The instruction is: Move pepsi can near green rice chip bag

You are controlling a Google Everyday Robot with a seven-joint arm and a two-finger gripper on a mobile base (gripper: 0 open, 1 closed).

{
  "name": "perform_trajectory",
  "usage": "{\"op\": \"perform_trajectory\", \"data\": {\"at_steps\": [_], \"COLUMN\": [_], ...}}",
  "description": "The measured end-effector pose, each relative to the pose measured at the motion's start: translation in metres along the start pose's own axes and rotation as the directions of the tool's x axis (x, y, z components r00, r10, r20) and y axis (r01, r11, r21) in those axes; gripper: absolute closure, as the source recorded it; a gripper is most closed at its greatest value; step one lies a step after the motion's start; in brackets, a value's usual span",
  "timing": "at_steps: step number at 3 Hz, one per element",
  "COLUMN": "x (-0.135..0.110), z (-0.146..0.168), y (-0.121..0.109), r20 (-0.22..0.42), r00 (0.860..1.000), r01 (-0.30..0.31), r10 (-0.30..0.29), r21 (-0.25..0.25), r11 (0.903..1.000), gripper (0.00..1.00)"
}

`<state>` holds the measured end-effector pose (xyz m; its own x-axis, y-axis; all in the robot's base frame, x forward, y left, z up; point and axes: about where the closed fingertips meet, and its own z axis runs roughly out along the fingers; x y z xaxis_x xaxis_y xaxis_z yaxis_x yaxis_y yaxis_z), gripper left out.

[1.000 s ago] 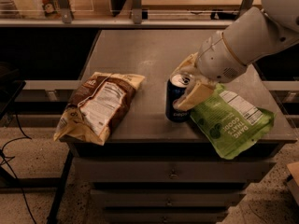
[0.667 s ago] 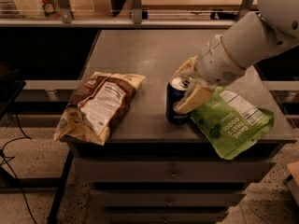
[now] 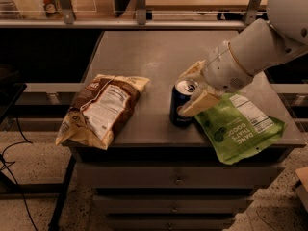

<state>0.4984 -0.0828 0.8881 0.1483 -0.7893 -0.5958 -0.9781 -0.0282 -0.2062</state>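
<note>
We note claw (image 3: 188, 91) releasing can (image 3: 180, 110) beside green bag (image 3: 238, 129), which overhangs worktop (image 3: 144, 52) front edge; bare surface behind.

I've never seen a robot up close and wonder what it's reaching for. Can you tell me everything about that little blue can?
The can is small and dark blue, metal by its look, with a silver top. It stands upright near the front of the grey table, just left of the green bag; whether they touch is unclear. The gripper is right at the can, reaching in from the right and covering part of it.
</note>
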Motion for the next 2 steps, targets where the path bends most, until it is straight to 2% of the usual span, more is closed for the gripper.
{"op": "perform_trajectory", "data": {"at_steps": [1, 2], "x": [0.0011, 0.0010], "z": [-0.0006, -0.0006], "y": [0.0022, 0.0022], "r20": [0.007, 0.007], "r00": [1.000, 1.000], "r01": [-0.002, -0.002], "r10": [0.002, 0.002], "r21": [0.002, 0.002], "r11": [1.0000, 1.0000], "gripper": [0.00, 0.00]}}
